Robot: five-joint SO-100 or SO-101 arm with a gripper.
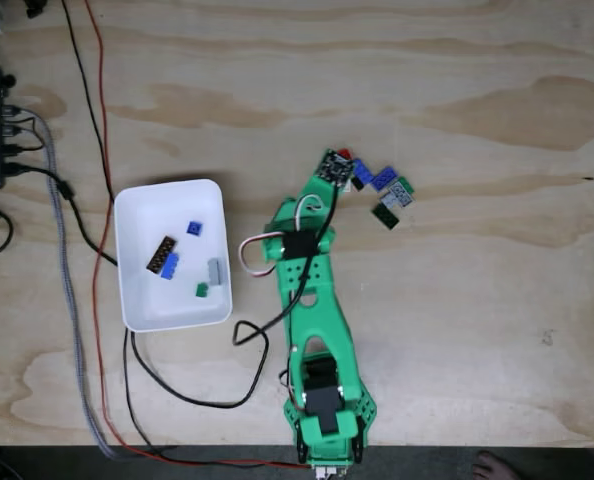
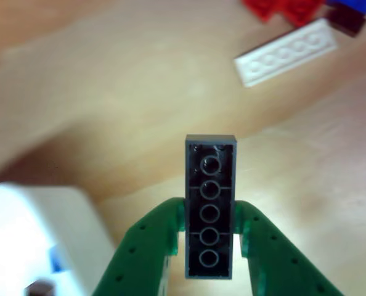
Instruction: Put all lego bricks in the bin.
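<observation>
While we look down from the fixed view, we see the green arm (image 1: 312, 300) stretched up the plywood table (image 1: 457, 300) from its base at the lower edge; its gripper (image 1: 334, 168) sits at the left end of a small cluster of loose lego bricks; the bin (image 1: 137, 300) lies to the arm's left, near but apart from it.

Inside the bin we count a brown-black studded plate (image 1: 162, 255), a blue brick beside it (image 1: 169, 267), a smaller blue piece (image 1: 194, 228), a grey brick (image 1: 215, 269) and a small green one (image 1: 203, 290).

By the gripper, still on the table, we make out a red brick (image 1: 345, 155) just above the wrist, a blue brick (image 1: 361, 172), a second blue brick (image 1: 384, 179), a green and pale piece (image 1: 400, 192) and a dark green plate (image 1: 385, 215); they lie close together, some touching.

From the other view, we see the gripper (image 2: 211, 243) closed on a dark brick (image 2: 211, 206); the brick lies roughly flat with its hollow underside and row of round tubes facing the camera; the green fingers (image 2: 146, 246) press its two long sides at the lower half, leaving the top clear. Behind it on the table lie a white plate (image 2: 286, 52), red pieces (image 2: 281, 8) and a dark piece (image 2: 346, 18) at the upper edge, all blurred; a corner of the bin (image 2: 29, 240) shows at lower left.
</observation>
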